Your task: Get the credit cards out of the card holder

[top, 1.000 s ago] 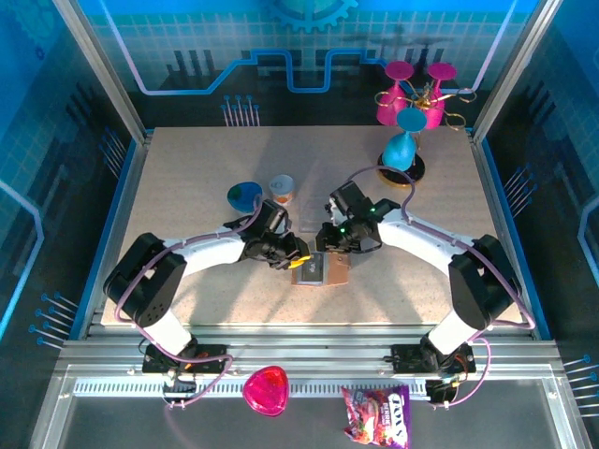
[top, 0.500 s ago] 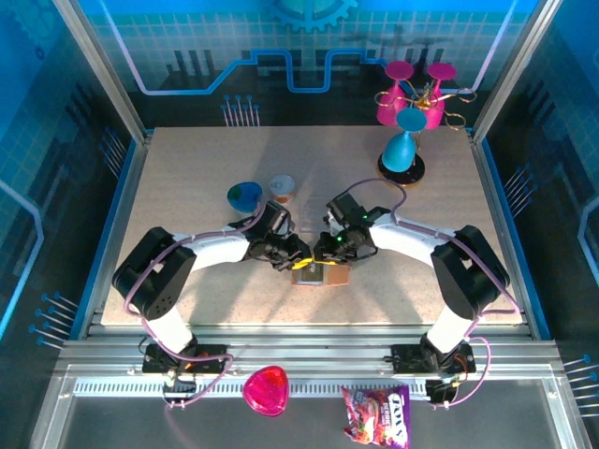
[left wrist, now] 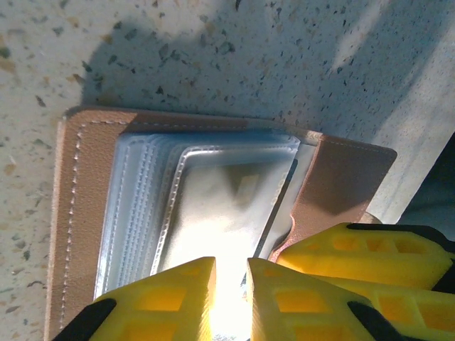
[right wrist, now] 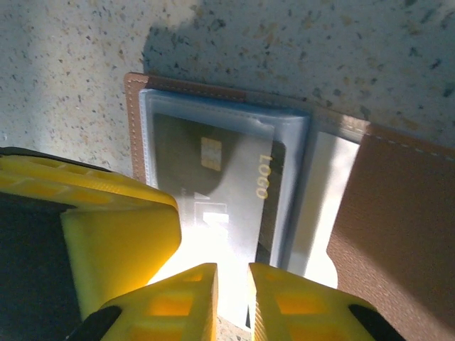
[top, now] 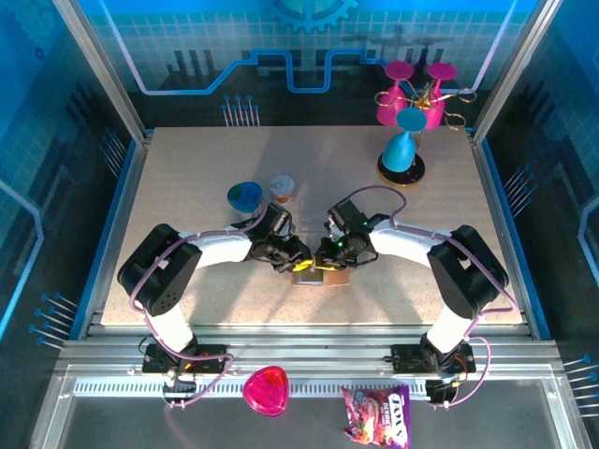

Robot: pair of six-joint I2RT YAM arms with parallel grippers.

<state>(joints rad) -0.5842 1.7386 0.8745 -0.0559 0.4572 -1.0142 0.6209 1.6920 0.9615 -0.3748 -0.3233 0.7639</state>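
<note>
My left hand [left wrist: 231, 266] and right hand [right wrist: 232, 273] each have their fingers nearly together, a slit between them, at the edge of the card holder's [left wrist: 78, 213] clear sleeves [left wrist: 142, 206]; glare hides whether either pinches anything. The right wrist view gives me a dark credit card [right wrist: 213, 177] with a chip and gold "LOGO" in a sleeve, the left wrist washed-out plastic. From above, the card holder lies on the tabletop [top: 187, 187] between both hands.

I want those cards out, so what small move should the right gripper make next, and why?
Probably pinch the right gripper on the near edge of the dark card and ease it back. The card sits in a clear sleeve of the wallet, and the fingers are at that edge, slightly apart.
</note>
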